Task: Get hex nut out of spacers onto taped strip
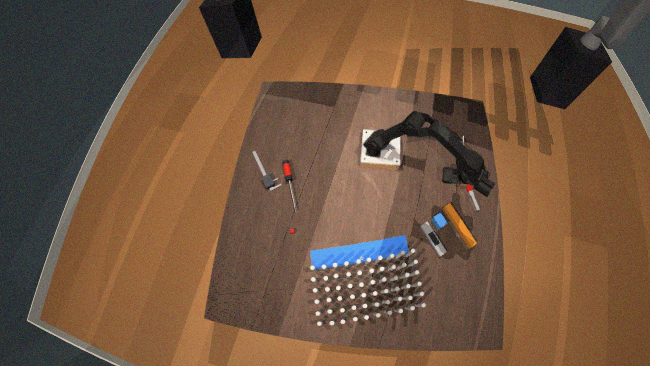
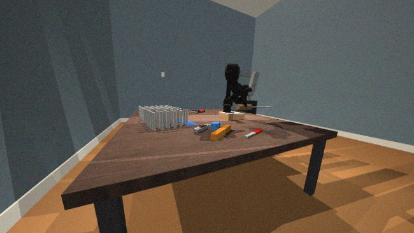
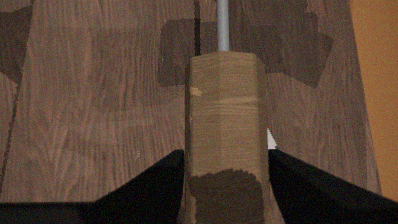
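My gripper [image 1: 469, 176] [image 3: 225, 158] is shut on the wooden handle [image 2: 244, 107] [image 3: 226, 115] of a tool, held above the table on the right. Its thin metal rod [image 1: 463, 139] [image 2: 262, 107] [image 3: 223, 25] points away from the spacers; its tip is outside the wrist view. The standing spacers [image 1: 361, 284] [image 2: 154, 121] look upright in rows, far from the tool. The blue taped strip [image 1: 330, 256] [image 2: 192, 123] lies along their front edge. A small pale speck shows on the strip near the spacers; I cannot tell whether it is the nut.
An orange bar [image 1: 459, 226] [image 2: 221, 132], blue block [image 1: 439, 221] [image 2: 215, 125], grey tool [image 1: 433, 239] [image 2: 201, 128] and red-and-grey piece [image 1: 473, 198] [image 2: 253, 133] lie right of the strip. A red screwdriver [image 1: 287, 170], a grey-headed tool [image 1: 268, 180] and a red bit [image 1: 292, 231] lie left.
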`<move>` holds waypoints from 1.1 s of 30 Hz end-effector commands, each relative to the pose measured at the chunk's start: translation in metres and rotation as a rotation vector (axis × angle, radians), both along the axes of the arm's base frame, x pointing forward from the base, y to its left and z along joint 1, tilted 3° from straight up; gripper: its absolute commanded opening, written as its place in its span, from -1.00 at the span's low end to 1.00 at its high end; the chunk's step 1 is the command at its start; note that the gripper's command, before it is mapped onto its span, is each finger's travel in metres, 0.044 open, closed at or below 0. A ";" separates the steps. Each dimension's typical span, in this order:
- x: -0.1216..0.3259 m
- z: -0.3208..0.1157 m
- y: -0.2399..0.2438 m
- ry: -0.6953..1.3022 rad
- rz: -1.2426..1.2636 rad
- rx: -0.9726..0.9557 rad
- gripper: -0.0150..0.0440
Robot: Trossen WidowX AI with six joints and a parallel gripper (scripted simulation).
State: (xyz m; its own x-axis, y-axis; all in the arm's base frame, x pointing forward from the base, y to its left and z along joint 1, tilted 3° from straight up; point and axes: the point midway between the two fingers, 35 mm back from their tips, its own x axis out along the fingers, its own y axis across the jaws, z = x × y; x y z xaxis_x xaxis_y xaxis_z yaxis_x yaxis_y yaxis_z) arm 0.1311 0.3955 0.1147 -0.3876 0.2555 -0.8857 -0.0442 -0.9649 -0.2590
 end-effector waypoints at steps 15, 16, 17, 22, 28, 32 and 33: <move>0.000 -0.016 0.001 0.007 0.004 0.004 -0.49; 0.000 -0.017 0.001 0.007 0.004 0.004 -0.49; 0.000 -0.018 0.001 0.007 0.004 0.004 -0.49; 0.000 -0.023 0.002 0.007 0.004 0.004 -0.49; 0.000 -0.028 0.002 0.007 0.004 0.004 -0.49; 0.000 -0.032 0.002 0.007 0.004 0.004 -0.49; 0.000 -0.033 0.002 0.007 0.004 0.004 -0.49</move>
State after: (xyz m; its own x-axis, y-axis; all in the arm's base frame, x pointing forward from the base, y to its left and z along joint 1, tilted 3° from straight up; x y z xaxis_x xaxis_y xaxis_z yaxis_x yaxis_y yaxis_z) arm 0.1324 0.3975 0.0845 -0.3875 0.2557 -0.8857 -0.0441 -0.9648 -0.2592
